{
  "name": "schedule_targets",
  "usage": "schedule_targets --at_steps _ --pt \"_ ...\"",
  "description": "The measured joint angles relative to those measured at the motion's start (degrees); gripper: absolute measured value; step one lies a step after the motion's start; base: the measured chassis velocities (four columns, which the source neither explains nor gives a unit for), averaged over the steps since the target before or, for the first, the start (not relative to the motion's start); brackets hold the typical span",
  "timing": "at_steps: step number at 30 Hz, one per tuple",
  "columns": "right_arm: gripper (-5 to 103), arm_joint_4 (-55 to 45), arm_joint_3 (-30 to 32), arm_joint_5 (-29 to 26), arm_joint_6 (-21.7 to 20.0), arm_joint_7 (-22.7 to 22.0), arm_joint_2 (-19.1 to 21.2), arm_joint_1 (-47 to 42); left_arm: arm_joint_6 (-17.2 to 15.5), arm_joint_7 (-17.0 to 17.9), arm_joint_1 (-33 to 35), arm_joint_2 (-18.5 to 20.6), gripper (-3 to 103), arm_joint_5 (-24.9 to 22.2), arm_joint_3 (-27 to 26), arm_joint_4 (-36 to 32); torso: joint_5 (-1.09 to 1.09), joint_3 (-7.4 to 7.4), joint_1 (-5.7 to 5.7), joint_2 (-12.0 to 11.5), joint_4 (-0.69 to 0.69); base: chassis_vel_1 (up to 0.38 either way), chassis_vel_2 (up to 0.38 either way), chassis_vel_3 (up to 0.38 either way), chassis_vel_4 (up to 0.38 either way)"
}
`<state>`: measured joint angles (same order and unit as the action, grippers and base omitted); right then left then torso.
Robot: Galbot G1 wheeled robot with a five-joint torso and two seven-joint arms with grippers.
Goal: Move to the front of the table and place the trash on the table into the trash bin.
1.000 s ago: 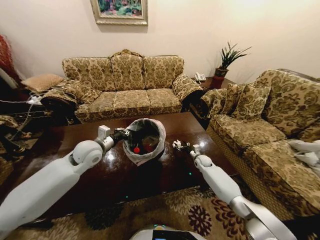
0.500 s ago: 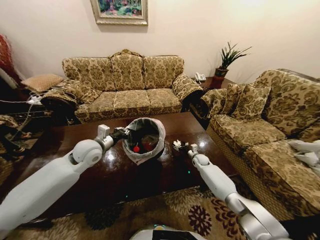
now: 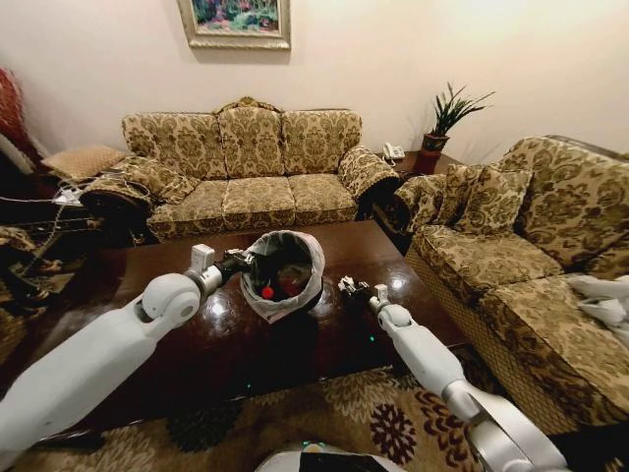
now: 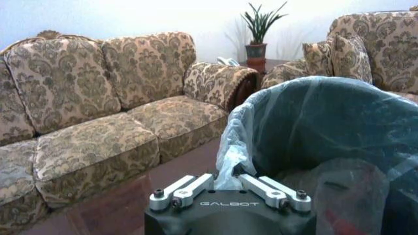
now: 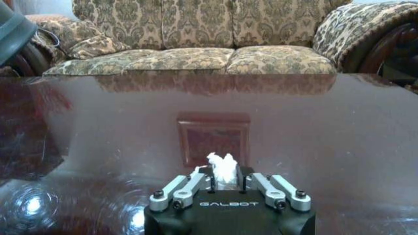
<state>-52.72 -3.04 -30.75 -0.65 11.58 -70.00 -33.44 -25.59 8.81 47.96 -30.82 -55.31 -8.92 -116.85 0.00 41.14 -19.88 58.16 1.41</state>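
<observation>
Nearest the robot, the right pincer (image 5: 226, 182) is clenched on a small white crumpled paper ball (image 5: 222, 169), held on the large, glossy dark brown wooden table (image 3: 383, 246) and a little to the right of the bin; its wrist view shows the paper tuft pinched between the fingers, with the wall painting's square reflection beyond. Not yet lifted off the wood, the ball looks ready to be carried across to the bin.

Just beside it to the left, the left pincer (image 4: 226, 185) is closed on the rim of the translucent grey-white liner of the small round dark trash bin (image 3: 284, 276). The bin is tilted, its mouth turned toward the robot, most likely so the opening faces the right arm. Red items and something clear lie inside, so part of the trash seems already binned.

Farther back stand a patterned gold three-seat sofa (image 3: 251, 167) against the wall and a potted plant (image 3: 445, 118) in the corner.
</observation>
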Motion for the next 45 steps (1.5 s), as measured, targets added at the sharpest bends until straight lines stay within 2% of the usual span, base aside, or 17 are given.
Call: schedule_targets --at_steps 3,9,12,13,16,17,19,20,23,27,31,37,41,43,45 --pt "16 -0.56 -0.01 0.00 0.00 -0.36 0.21 -0.22 0.04 -0.02 0.04 -0.09 2 0.06 0.00 0.01 0.01 0.00 0.00 0.00 0.00 0.000 0.000 0.000 0.000" --pt "19 -5.91 0.37 -0.35 -0.04 -2.12 2.28 -0.98 0.06 -0.06 0.04 -0.43 2 0.15 0.00 0.02 0.01 0.00 0.00 0.00 0.00 0.000 0.000 0.000 0.000" --pt "19 -15.42 0.57 -1.71 -0.88 -4.10 6.60 -2.26 0.06 -0.07 0.12 -0.95 2 0.24 0.08 -0.09 0.02 0.00 0.00 0.00 0.00 0.000 0.000 0.000 0.000" --pt "19 -15.42 0.57 -1.71 -0.88 -4.10 6.60 -2.26 0.06 -0.07 0.12 -0.95 2 0.24 0.08 -0.09 0.02 0.00 0.00 0.00 0.00 0.000 0.000 0.000 0.000" --pt "19 -27.52 0.83 -4.10 -2.28 -6.94 12.59 -3.69 0.06 -0.09 0.08 -1.63 2 0.45 0.61 -0.09 0.01 0.00 0.00 0.00 -0.02 0.000 0.000 0.000 0.000" --pt "19 -27.52 0.83 -4.10 -2.28 -6.94 12.59 -3.69 0.06 -0.09 0.08 -1.63 2 0.45 0.61 -0.09 0.01 0.00 0.00 0.00 -0.02 0.000 0.000 0.000 0.000" --pt "19 -36.46 1.21 -6.80 -3.98 -9.15 16.60 -3.93 0.07 -0.13 0.04 -2.06 2 0.88 1.07 -0.01 0.00 0.00 0.00 0.00 -0.02 0.000 0.000 0.000 0.000" --pt "19 -36.46 1.21 -6.80 -3.98 -9.15 16.60 -3.93 0.07 -0.13 0.04 -2.06 2 0.88 1.07 -0.01 0.00 0.00 0.00 0.00 -0.02 0.000 0.000 0.000 0.000" --pt "22 -48.48 0.95 -12.13 -7.50 -11.79 21.85 -2.06 0.03 0.00 0.05 -2.64 2 1.31 1.86 0.00 -0.02 -0.01 0.00 0.00 0.00 0.000 0.000 0.000 0.000" --pt "23 -55.56 -0.74 -15.57 -9.69 -13.11 24.44 0.08 -0.13 0.33 0.10 -2.80 2 1.34 2.12 -0.29 0.00 -0.01 0.00 0.00 -0.01 0.000 0.000 0.000 0.000" --pt "25 -59.71 -4.04 -17.93 -11.22 -14.68 24.77 2.36 -0.16 0.42 0.56 -2.24 2 1.35 2.10 -0.70 0.02 -0.01 0.00 0.00 -0.02 0.000 0.000 0.000 0.000" --pt "25 -61.85 -12.15 -19.43 -12.08 -16.36 21.26 10.21 -0.29 0.56 1.00 -0.98 2 1.35 2.03 -1.37 -0.01 0.00 0.00 -0.01 0.01 0.000 0.000 0.000 0.000" --pt "25 -61.71 -13.65 -21.30 -13.96 -18.47 19.73 12.57 -0.42 0.79 1.00 -0.93 2 1.31 2.04 -1.33 -0.03 0.00 0.00 -0.01 0.03 0.000 0.000 0.000 0.000" --pt "25 -60.77 -12.72 -21.12 -14.07 -18.94 20.37 11.56 -0.42 0.85 1.19 -0.93 2 1.31 1.79 -1.23 -0.01 0.00 0.00 -0.02 0.04 0.000 0.000 0.000 0.000" --pt "28 -60.35 -10.01 -20.01 -14.06 -18.93 24.01 7.52 -0.43 0.84 2.06 -0.73 2 1.36 0.08 -0.87 -0.01 0.01 -0.01 -0.02 0.01 0.000 0.000 0.000 0.000"
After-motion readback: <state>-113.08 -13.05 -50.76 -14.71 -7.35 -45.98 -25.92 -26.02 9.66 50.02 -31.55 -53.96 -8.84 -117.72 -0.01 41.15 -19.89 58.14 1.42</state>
